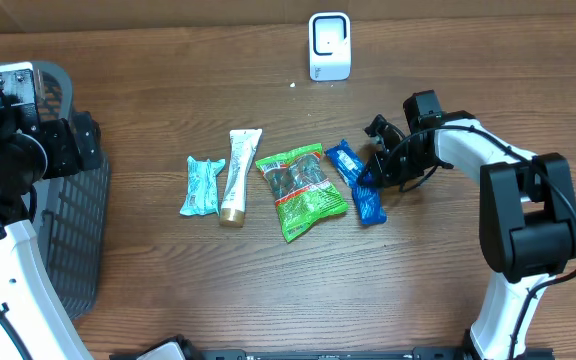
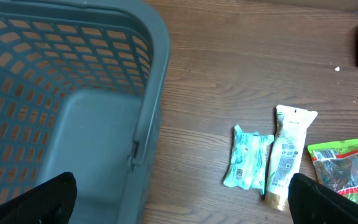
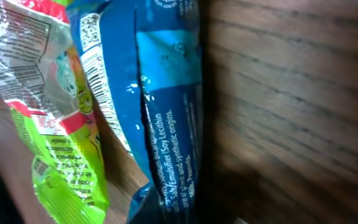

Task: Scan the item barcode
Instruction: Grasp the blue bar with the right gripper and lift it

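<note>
Scanning has yet to happen: left claw (image 2: 182, 202) hangs spread wide over the basket (image 2: 148, 37), far left of the scanner (image 1: 329, 46). Right claw (image 1: 373, 172) is clenched at the blue packet (image 1: 346, 163), which lies on the worktop (image 1: 168, 280) in front of the scanner, unlifted.

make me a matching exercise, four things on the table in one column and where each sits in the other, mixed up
Things:
1 blue packet
2 white scanner
3 grey basket
4 teal packet

Places:
a far edge of the table, near the middle
b left edge of the table
c left end of the row of items
d right end of the row, at the right claw

Pairs: 1-d, 2-a, 3-b, 4-c
</note>
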Available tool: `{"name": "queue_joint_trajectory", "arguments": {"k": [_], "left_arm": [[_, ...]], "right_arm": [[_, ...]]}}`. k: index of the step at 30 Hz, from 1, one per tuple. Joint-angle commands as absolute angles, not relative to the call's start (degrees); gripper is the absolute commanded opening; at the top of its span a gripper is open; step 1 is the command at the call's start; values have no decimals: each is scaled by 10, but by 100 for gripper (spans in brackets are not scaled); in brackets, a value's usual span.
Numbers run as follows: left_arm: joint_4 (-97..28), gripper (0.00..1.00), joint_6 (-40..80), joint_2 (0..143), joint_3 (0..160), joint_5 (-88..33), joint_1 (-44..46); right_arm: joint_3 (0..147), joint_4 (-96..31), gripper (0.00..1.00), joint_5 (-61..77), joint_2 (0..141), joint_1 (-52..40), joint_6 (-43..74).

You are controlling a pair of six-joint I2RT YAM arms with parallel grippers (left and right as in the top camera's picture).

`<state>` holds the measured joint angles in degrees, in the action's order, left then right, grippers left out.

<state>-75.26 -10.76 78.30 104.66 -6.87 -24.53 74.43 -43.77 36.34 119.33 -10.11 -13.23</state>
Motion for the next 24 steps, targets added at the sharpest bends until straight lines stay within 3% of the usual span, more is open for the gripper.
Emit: {"name": "queue_joint_trajectory", "arguments": {"k": [1,8,18,24], "left_arm": [[-752,100,-118,785,1054,-73,-247],[-752,100,-118,785,1054,-73,-247],[-752,100,-118,786,1054,-73,-247],[-752,100,-118,787,1054,-73,-247]], "right_arm": [[745,-448,4,403,1208,-92,-103],[826,-527,4,474,1177,-66,-111],[871,-580,4,542,1023,-60,-189],[871,-659,4,583,935,-60,-361]]}}
